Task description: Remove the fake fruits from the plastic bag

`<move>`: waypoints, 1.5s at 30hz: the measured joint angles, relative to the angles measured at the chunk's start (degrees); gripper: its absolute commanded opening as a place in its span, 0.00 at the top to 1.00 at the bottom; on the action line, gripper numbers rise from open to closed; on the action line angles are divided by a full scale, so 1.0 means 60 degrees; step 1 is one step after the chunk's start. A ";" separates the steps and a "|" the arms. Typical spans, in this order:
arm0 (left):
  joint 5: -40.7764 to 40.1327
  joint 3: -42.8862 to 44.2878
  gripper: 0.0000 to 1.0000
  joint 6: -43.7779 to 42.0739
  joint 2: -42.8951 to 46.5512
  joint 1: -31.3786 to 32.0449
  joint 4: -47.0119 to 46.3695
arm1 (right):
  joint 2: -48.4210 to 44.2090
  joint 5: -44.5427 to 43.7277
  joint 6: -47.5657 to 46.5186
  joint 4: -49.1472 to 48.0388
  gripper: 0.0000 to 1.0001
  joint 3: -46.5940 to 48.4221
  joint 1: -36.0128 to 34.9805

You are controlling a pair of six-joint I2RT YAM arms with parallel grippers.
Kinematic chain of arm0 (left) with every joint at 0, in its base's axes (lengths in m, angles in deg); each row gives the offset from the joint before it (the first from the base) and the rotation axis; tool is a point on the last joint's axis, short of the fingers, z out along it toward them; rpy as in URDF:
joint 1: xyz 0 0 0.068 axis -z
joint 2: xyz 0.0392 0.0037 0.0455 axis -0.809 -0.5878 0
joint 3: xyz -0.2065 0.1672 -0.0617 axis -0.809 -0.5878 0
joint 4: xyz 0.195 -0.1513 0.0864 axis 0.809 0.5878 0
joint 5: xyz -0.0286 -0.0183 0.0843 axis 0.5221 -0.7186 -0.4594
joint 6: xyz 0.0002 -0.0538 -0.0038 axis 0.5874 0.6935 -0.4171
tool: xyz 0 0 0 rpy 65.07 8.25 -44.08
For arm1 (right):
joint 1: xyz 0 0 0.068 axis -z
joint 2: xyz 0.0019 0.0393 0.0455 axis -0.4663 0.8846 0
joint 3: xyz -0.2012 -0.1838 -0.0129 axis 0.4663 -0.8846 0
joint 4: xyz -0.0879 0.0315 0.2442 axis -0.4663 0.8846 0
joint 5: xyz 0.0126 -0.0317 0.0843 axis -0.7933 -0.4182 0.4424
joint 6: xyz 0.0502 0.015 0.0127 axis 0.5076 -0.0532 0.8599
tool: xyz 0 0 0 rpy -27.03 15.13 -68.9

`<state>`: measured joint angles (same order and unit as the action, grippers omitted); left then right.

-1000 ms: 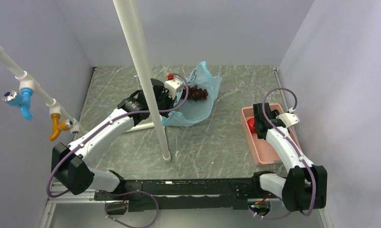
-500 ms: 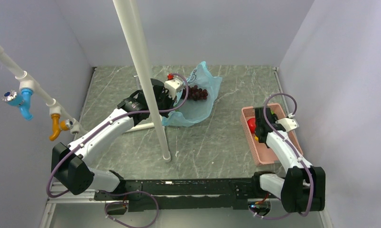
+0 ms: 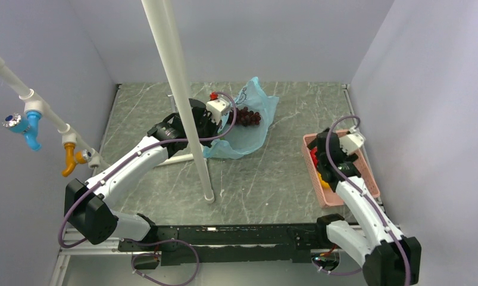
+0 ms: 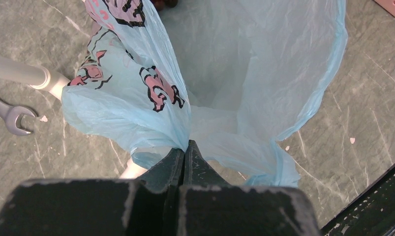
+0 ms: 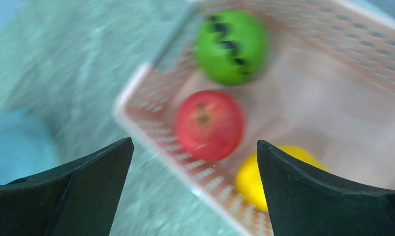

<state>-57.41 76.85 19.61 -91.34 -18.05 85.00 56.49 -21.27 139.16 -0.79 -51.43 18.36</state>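
The light blue plastic bag [image 3: 251, 128] lies open at the back middle of the table. A dark purple grape bunch [image 3: 247, 116] rests at its mouth and shows only as a dark edge in the left wrist view [image 4: 163, 4]. My left gripper [image 3: 214, 136] is shut on the bag's near edge [image 4: 185, 132]. My right gripper [image 3: 321, 159] is open and empty, held above the left edge of the pink tray [image 3: 367, 179]. Through its jaws [image 5: 195, 147] I see a green fruit [image 5: 230, 46], a red fruit [image 5: 209, 125] and a yellow fruit [image 5: 269, 179] in the tray [image 5: 333, 108].
A white pole [image 3: 183, 101] stands in front of the left arm, with a white tube [image 4: 18, 73] lying at its foot. A wrench [image 4: 8, 115] lies on the table left of the bag. Blue and orange pipe fittings [image 3: 31, 128] hang at the left wall.
My right arm has risen and pulled back over the tray's left edge, the gripper staying open. The left arm, the bag and the grapes have not moved.
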 measured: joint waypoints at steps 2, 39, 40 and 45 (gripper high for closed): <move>-0.0051 0.0000 1.00 0.0004 0.0004 0.0000 -0.0022 | -0.0423 0.0514 -0.0783 -0.0619 0.01 0.0007 -0.0754; -0.1071 -0.1242 1.00 0.0178 0.1402 0.0040 -0.1432 | 0.8400 0.6798 -0.3289 -0.4608 0.31 0.5581 -0.4747; -0.1078 -0.1239 1.00 0.0178 0.1388 0.0044 -0.1432 | 0.8619 0.6845 -0.3293 -0.4586 0.30 0.5606 -0.4747; -0.1115 -0.1169 1.00 0.0178 0.1286 0.0051 -0.1362 | 0.9453 0.7227 -0.3377 -0.4554 0.13 0.5723 -0.4747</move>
<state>-64.10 69.83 20.68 -83.62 -17.75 76.83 113.21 22.09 118.90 -28.11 -17.09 -10.12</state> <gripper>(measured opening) 0.012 0.752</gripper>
